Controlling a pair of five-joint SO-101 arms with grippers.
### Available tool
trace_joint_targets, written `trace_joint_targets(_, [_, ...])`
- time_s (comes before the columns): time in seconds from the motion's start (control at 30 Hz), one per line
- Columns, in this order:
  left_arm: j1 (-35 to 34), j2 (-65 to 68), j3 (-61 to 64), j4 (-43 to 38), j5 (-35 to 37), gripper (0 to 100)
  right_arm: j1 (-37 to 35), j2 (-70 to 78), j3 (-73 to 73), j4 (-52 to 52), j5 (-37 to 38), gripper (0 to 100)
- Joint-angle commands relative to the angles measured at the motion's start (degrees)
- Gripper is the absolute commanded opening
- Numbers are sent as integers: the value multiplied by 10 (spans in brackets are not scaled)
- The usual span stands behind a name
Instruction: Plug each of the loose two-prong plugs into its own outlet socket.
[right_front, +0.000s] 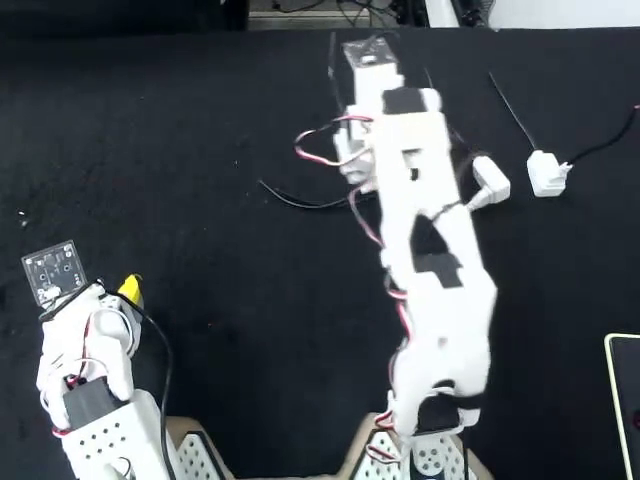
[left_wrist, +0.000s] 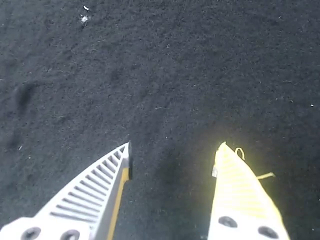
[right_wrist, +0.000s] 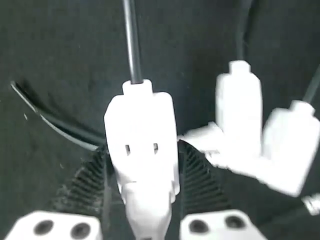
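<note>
My right gripper (right_wrist: 142, 170) is shut on a white outlet socket (right_wrist: 140, 135) with two small slots on its face and a black cord leaving its far end. Its black fingers (right_wrist: 198, 176) press on both sides of the socket. Just beside it lie a white two-prong plug (right_wrist: 239, 107) and a second white plug body (right_wrist: 290, 150), touching each other. From above, the right arm (right_front: 425, 230) stretches over the table's middle, with a white plug (right_front: 490, 180) next to it and a white adapter (right_front: 546, 172) farther right. My left gripper (left_wrist: 175, 147) is open over bare black cloth, at the front left (right_front: 122, 292).
A thin black cord (right_front: 300, 198) curves across the black cloth (right_front: 180, 150) left of the right arm. Another black cable (right_front: 512, 112) runs toward the back right. A dark flat object with a pale rim (right_front: 625, 400) lies at the right edge.
</note>
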Motion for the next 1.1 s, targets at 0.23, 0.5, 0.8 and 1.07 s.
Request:
trace_joint_targets(0.23, [0, -4, -21, 0, 7, 274, 27, 212, -345, 74, -12, 16])
trace_joint_targets(0.5, [0, -4, -21, 0, 7, 274, 28, 339, -521, 124, -11, 221])
trace_joint_targets(0.8, [0, -4, -21, 0, 7, 274, 25, 294, -606, 166, -7, 243])
trace_joint_targets(1.07, [0, -4, -21, 0, 7, 274, 25, 160, -611, 202, -6, 243])
